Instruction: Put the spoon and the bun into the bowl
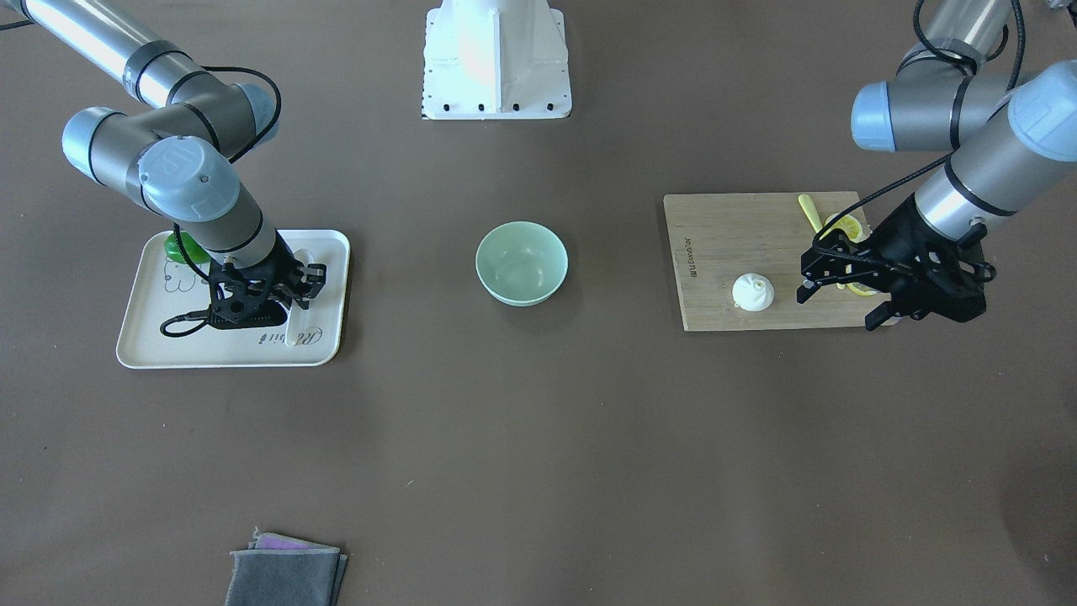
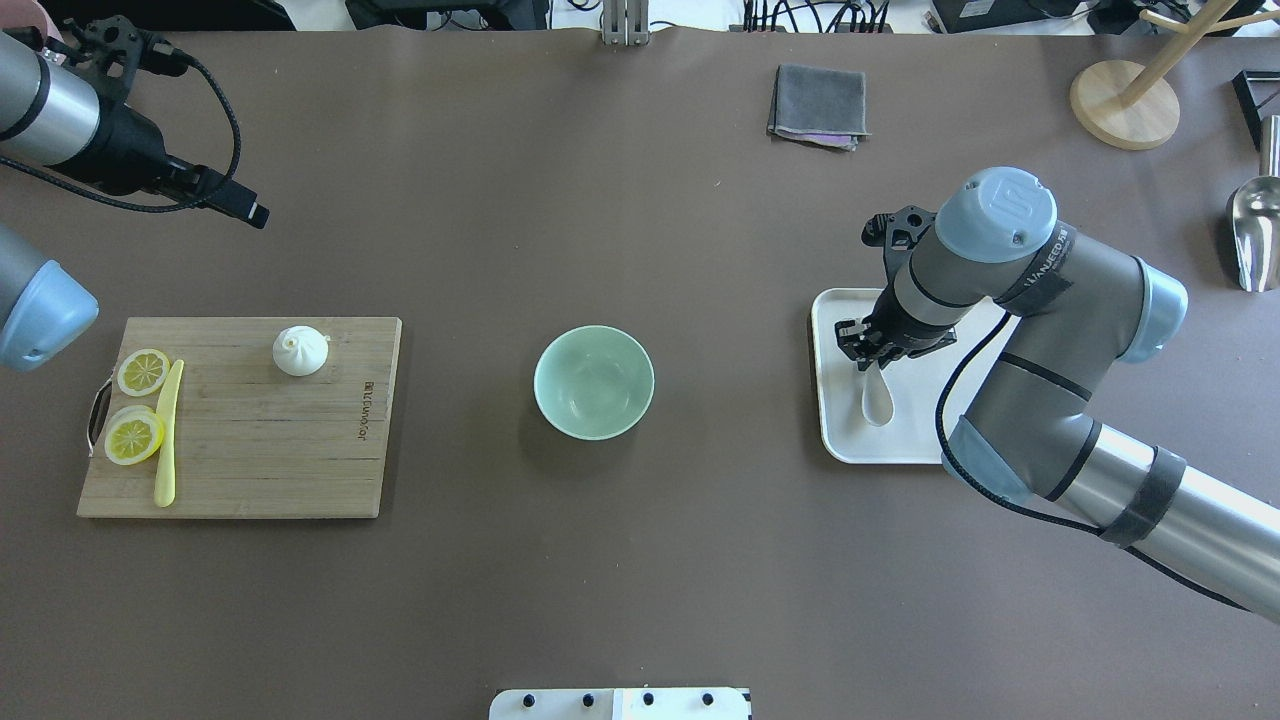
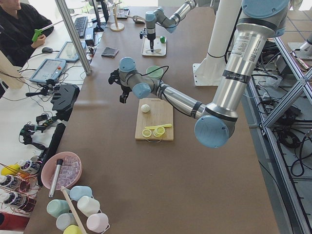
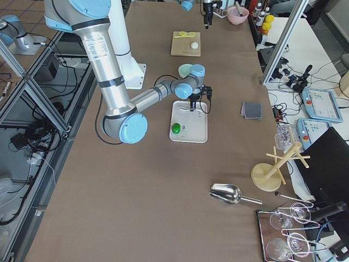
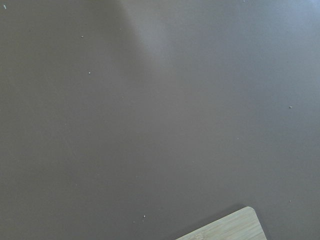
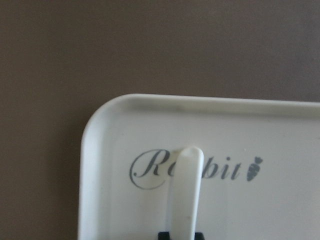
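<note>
Right gripper (image 2: 868, 350): you've got it narrow, pinched on the spoon's (image 2: 877, 398) handle. The scoop pokes out toward the robot.
Left gripper (image 1: 841, 305): spread wide, nothing in it, up off the table and touching nothing.
Writing: the tray (image 2: 828, 420) says "Rabbit" in script with a little carrot after it, and the spoon's handle tip covers the middle letters. The board (image 2: 250, 450) has a small stamp on the edge nearest the bowl (image 2: 594, 382), too small to read.
Spoon: over the tray, well off to the bowl's right (robot's right). You can't tell from these views if it's lifted or resting.
Bun (image 2: 300, 351): upright on the board, well off to the bowl's left, near the board's operator-side edge. It's clear of the left gripper, which hangs farther out toward the operators.
Bowl: mid-table, between board and tray.
</note>
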Controlling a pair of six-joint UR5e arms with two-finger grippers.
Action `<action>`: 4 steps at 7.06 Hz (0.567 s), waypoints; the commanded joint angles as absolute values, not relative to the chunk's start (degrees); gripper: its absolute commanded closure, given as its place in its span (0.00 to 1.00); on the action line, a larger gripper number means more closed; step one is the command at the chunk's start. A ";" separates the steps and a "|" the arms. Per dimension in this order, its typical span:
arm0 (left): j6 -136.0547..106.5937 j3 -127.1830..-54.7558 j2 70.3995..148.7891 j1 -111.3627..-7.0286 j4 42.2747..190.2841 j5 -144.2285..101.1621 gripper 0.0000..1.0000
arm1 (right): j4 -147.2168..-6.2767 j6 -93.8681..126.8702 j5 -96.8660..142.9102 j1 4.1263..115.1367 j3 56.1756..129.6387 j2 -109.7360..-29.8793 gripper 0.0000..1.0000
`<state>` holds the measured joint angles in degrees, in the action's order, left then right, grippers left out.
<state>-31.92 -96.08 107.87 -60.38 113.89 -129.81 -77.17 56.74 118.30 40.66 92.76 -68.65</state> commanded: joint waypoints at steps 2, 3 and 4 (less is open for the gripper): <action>-31.91 -95.98 108.28 -60.38 114.17 -129.81 0.02 | -78.04 56.95 119.70 42.96 98.32 -68.64 1.00; -32.08 -96.06 108.28 -60.29 114.17 -129.81 0.02 | -78.05 60.26 120.40 43.59 100.79 -68.64 1.00; -32.25 -96.59 108.63 -57.51 114.26 -126.33 0.02 | -77.61 66.47 120.06 43.33 101.77 -67.95 1.00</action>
